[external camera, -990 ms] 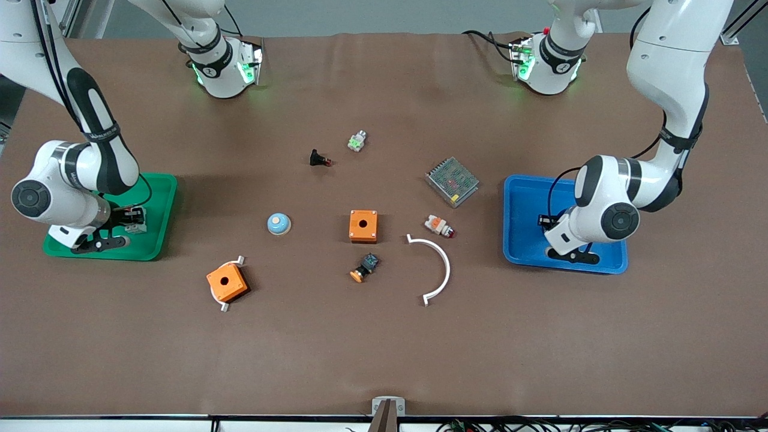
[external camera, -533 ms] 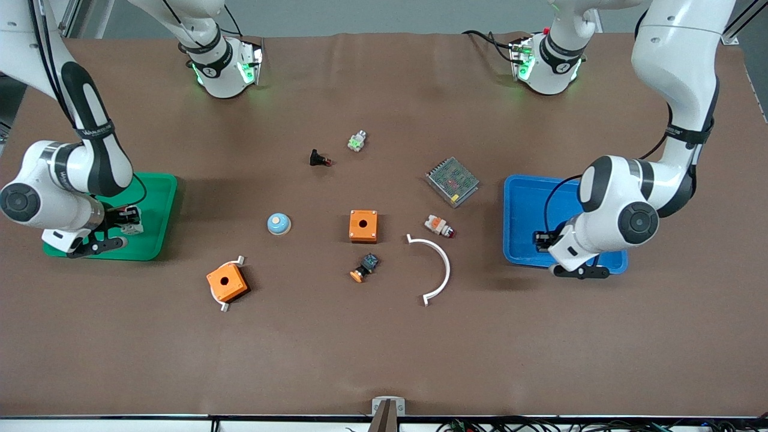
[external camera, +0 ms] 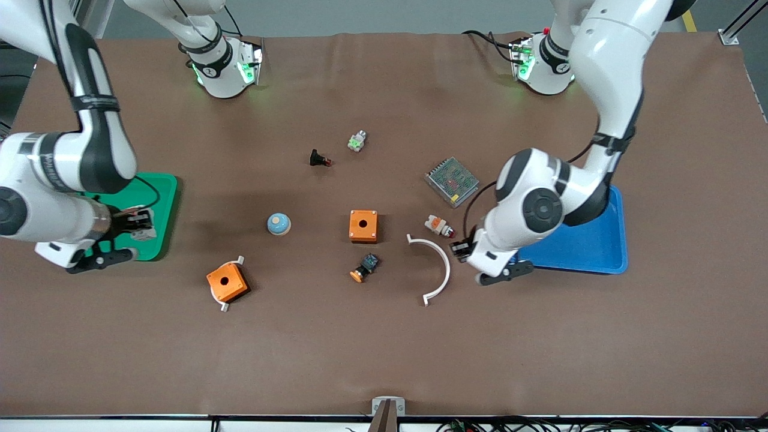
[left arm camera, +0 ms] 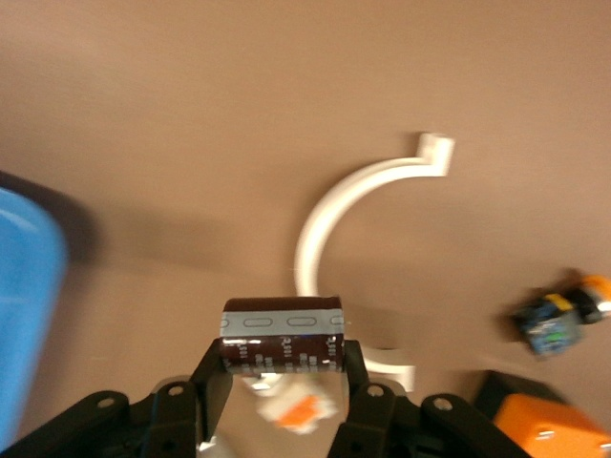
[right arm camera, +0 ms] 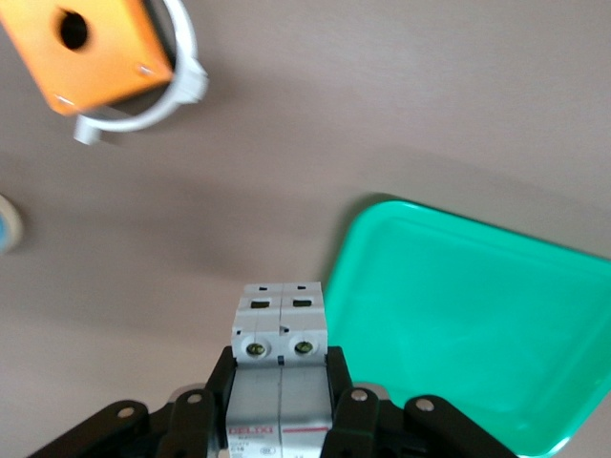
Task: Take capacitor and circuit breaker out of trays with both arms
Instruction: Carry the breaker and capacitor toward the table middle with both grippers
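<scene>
Left wrist view: the capacitor (left arm camera: 283,336), a dark brown can with a grey band, is pinched at its two ends by the left gripper (left arm camera: 283,370). Taking the front view as a clock face with twelve at the robots' bases, this gripper hangs over the brown table (external camera: 384,348) between the white curved strip (external camera: 443,264) and the blue tray (external camera: 594,255), off the tray's 8 o'clock corner. The white-and-orange part (external camera: 437,225) lies at about 11 o'clock from it.

The breaker (right arm camera: 280,348), a white-grey block with two screw holes on its end, is clamped between the fingers of the right gripper (right arm camera: 280,377) over the 3 o'clock rim of the green tray (external camera: 161,195).

Around the table's centre lie an orange box (external camera: 363,225), with a blue-white dome (external camera: 279,224) at its 9 o'clock, an orange-capped push-button (external camera: 365,267) at 6 and a mesh-topped metal unit (external camera: 452,181) at 2.
</scene>
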### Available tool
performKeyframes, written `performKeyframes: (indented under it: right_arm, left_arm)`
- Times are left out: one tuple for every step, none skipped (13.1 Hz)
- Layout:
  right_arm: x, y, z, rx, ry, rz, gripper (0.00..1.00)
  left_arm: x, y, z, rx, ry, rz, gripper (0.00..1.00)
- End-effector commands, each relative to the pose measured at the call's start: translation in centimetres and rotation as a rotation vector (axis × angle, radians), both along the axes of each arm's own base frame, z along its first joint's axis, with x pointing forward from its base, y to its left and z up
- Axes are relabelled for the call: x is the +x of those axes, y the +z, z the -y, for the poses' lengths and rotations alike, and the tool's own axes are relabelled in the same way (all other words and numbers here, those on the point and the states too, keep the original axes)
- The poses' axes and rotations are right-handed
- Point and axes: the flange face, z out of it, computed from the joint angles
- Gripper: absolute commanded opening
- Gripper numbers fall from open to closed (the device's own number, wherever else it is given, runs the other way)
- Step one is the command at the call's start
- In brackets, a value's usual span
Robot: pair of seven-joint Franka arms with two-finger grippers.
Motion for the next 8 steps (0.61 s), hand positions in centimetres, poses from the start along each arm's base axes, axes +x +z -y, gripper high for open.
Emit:
performKeyframes:
  right_arm:
    - [-0.3,0.7,-8.4,-0.062,-0.122,0.022,0.01]
    - [-0.7,0.5,-11.0,-0.077,-0.149,0.032,0.01]
    - [-1.0,0.3,-13.4,-0.075,-0.176,0.04,0.01]
    - [-1.4,0.3,-15.1,-0.044,-0.225,0.033,0.01]
    - [-1.5,0.6,-16.7,0.001,-0.255,0.026,0.01]
    - [-1.2,0.2,-17.9,0.039,-0.268,0.032,0.01]
    - [-0.9,-0.6,-18.5,0.056,-0.272,0.042,0.01]
    - [-0.8,-1.7,-19.5,0.066,-0.289,0.048,0.01]
  left_arm:
    - [0.6,-1.3,4.6,-0.069,0.101,0.047,0.14]
    - [0.4,-2.4,5.7,-0.084,0.126,0.063,0.14]
    - [-0.5,-3.6,7.3,-0.094,0.126,0.071,0.16]
    - [-1.0,-4.7,8.1,-0.093,0.129,0.069,0.18]
    - [-1.0,-5.7,8.3,-0.096,0.131,0.072,0.2]
    - [-0.9,-6.4,8.3,-0.106,0.138,0.088,0.24]
    - [-0.8,-6.9,8.4,-0.113,0.143,0.097,0.29]
    - [-0.7,-7.2,8.3,-0.116,0.148,0.102,0.32]
